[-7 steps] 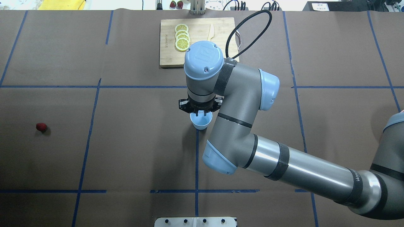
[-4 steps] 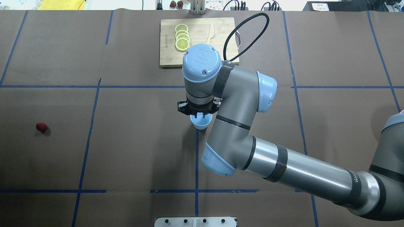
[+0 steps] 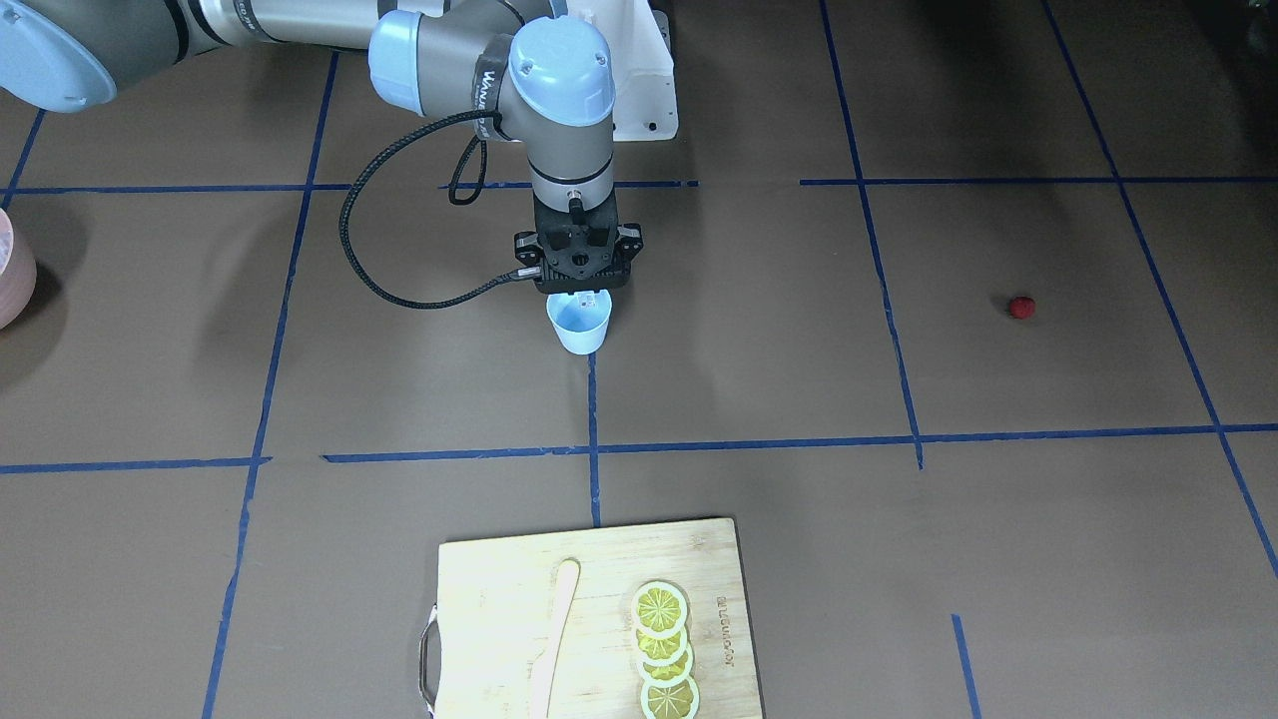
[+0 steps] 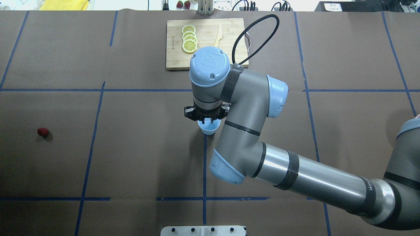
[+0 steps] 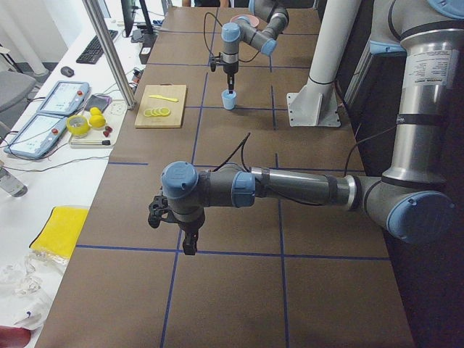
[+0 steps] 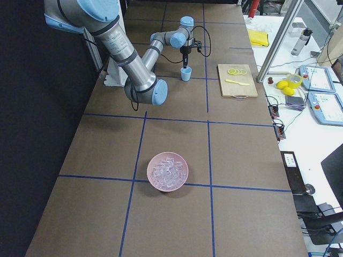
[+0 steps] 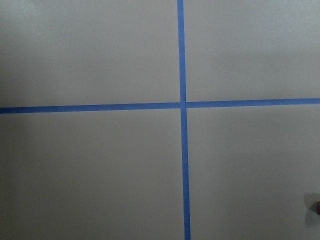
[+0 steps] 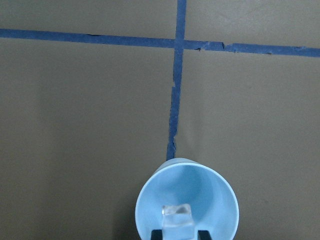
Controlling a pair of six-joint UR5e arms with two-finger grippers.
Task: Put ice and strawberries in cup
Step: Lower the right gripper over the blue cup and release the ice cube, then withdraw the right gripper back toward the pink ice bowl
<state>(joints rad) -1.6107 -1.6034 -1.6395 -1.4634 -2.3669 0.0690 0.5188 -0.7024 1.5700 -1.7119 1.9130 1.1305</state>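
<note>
In the exterior right view, nearest the camera, a pink bowl sat low in the centre of the frame on the brown tabletop. It was heaped with clear ice cubes. Farther up the frame, the right arm bent over the pale blue cup, which stood upright on a blue tape line. To the cup's right lay a wooden cutting board carrying a row of lemon slices.

The right wrist view showed the right tool at the bottom edge, pointing straight down. Its two dark fingertips were letting go of a single ice cube just over the cup's open mouth.

In the overhead view the strawberry lay alone at the middle left of the frame, well apart from the cup.

In the exterior left view the left tool hung over the tabletop near the frame's centre, fingers pointing down. I could not tell whether it was spread or pressed together.
</note>
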